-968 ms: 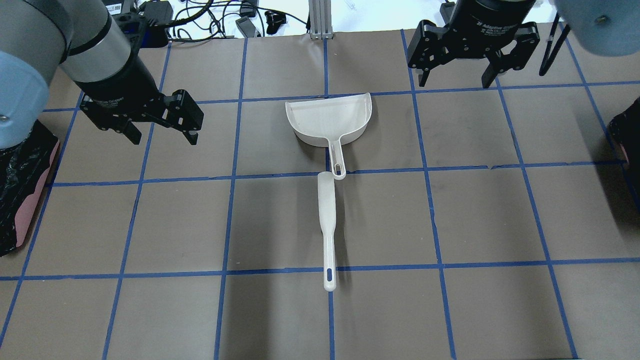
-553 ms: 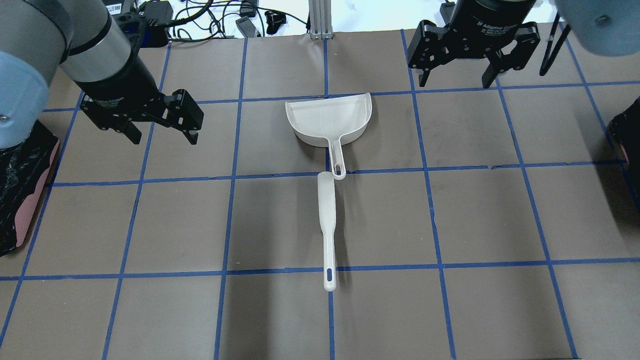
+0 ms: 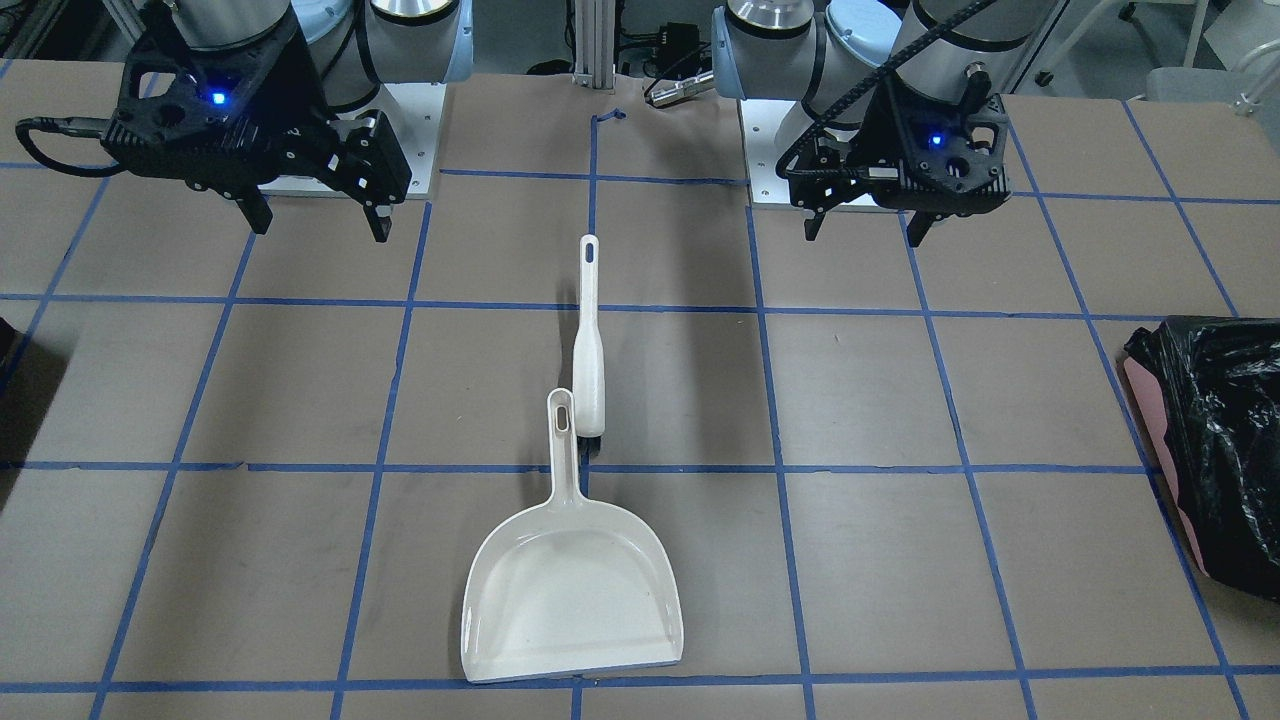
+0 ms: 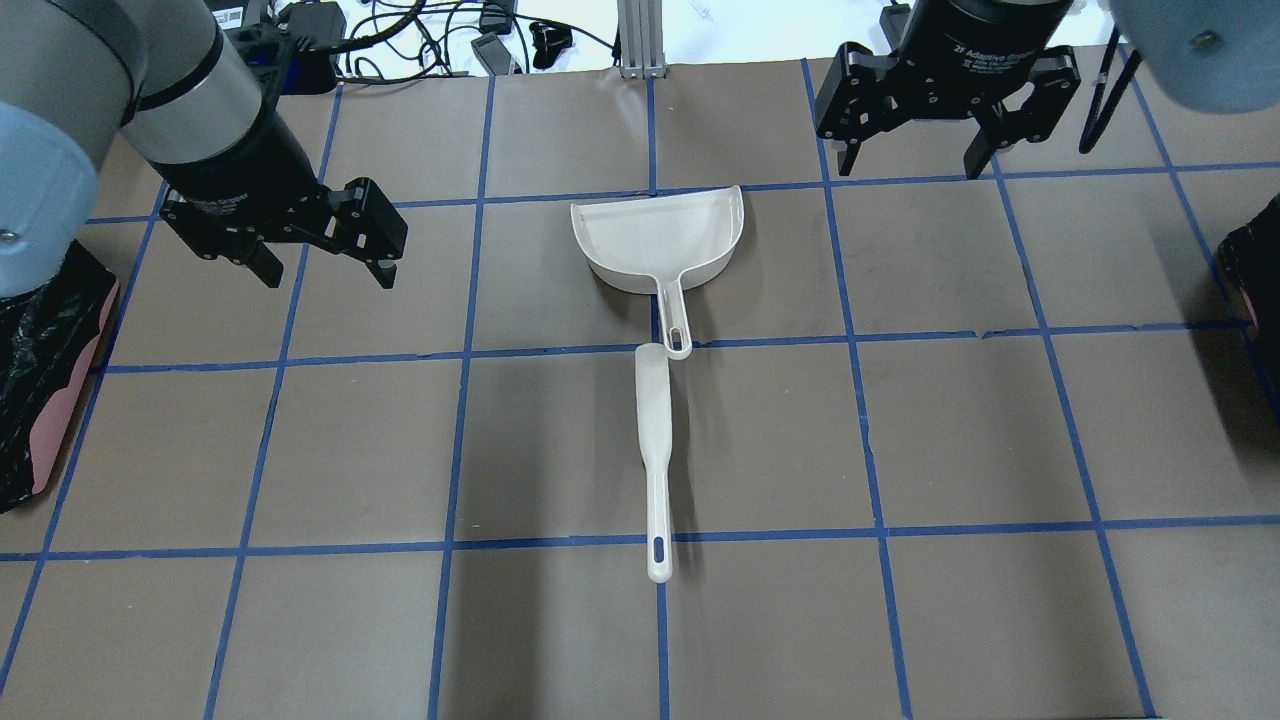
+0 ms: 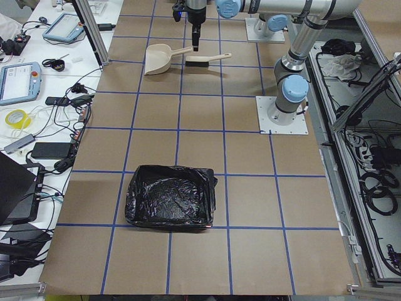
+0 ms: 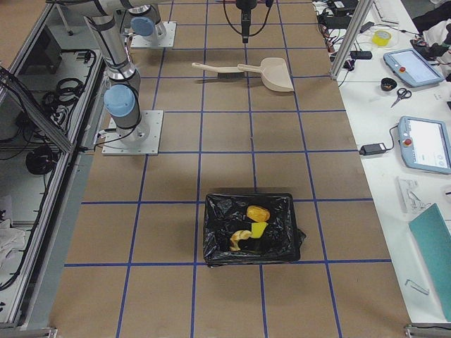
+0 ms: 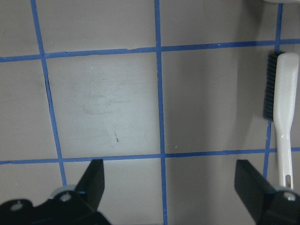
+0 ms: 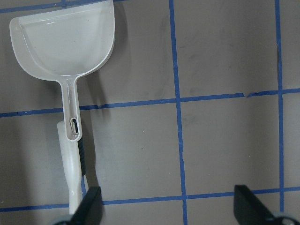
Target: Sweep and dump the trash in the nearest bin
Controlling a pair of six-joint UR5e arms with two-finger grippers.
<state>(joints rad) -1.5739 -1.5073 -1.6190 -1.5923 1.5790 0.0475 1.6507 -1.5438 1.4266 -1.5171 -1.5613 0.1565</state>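
Note:
The trash lies inside the black-lined bin (image 6: 250,229) in the exterior right view: an orange-brown bun (image 6: 257,212), a yellow-green block (image 6: 258,229) and a ring pastry (image 6: 238,239). The white dustpan (image 4: 655,235) lies empty on the table (image 4: 950,420), with its handle toward the white brush (image 4: 655,420). My left gripper (image 4: 325,270) is open and empty, hovering left of the dustpan. My right gripper (image 4: 912,165) is open and empty, hovering right of and beyond it. The brush (image 7: 281,117) shows in the left wrist view, the dustpan (image 8: 61,42) in the right wrist view.
A second black-lined bin (image 5: 169,197) stands at the table's left end and looks empty. Its edge shows in the overhead view (image 4: 40,350). Cables and devices (image 4: 400,40) lie beyond the far table edge. Blue tape lines grid the brown table.
My right gripper has not moved. The left gripper, dustpan and brush have not moved.

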